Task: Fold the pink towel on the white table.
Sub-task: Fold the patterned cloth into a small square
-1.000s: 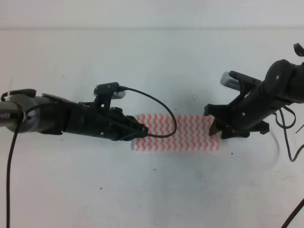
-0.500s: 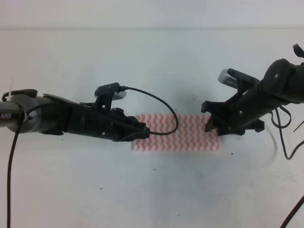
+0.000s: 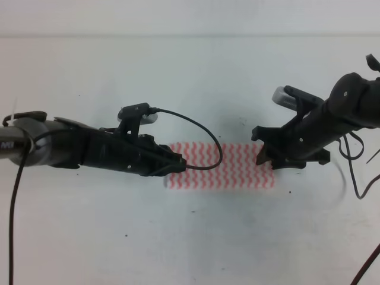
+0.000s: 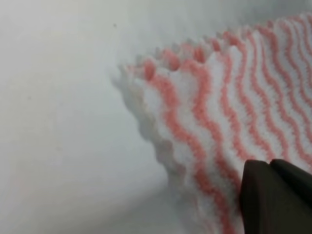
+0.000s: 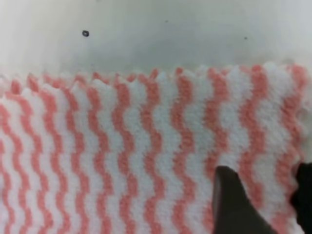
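White table [image 3: 196, 77]: pink towel [image 3: 234, 166] flat, folded once, between both grippers. Left gripper [image 3: 177, 164] at its left edge, right gripper [image 3: 265, 155] at its right; finger spread indiscernible. Folding begun.

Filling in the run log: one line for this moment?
pink towel flat on white table | left hand at left edge | right hand at right edge
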`<state>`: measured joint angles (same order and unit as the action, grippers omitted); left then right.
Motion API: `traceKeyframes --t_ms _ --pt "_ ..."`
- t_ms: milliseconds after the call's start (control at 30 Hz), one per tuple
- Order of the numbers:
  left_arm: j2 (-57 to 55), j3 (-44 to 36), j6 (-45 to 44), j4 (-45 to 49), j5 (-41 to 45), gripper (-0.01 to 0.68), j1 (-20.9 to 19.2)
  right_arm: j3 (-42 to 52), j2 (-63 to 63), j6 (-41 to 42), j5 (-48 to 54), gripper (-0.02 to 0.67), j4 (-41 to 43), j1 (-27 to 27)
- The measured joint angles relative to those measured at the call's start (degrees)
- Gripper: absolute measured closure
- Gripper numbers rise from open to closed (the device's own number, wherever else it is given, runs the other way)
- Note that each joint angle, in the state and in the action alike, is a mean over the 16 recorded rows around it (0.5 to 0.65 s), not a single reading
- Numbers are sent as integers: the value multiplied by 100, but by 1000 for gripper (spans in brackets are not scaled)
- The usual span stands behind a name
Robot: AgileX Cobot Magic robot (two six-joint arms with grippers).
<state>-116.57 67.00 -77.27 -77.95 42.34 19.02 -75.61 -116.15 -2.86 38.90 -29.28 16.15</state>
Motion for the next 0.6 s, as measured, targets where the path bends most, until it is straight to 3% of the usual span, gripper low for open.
traceKeyframes --t_ms 300,600 --pt "-3 0 -1 0 -4 677 -1 -2 -164 -21 117 410 278 23" --pt "-3 0 -1 0 -4 677 -1 -23 -279 -39 257 516 571 71"
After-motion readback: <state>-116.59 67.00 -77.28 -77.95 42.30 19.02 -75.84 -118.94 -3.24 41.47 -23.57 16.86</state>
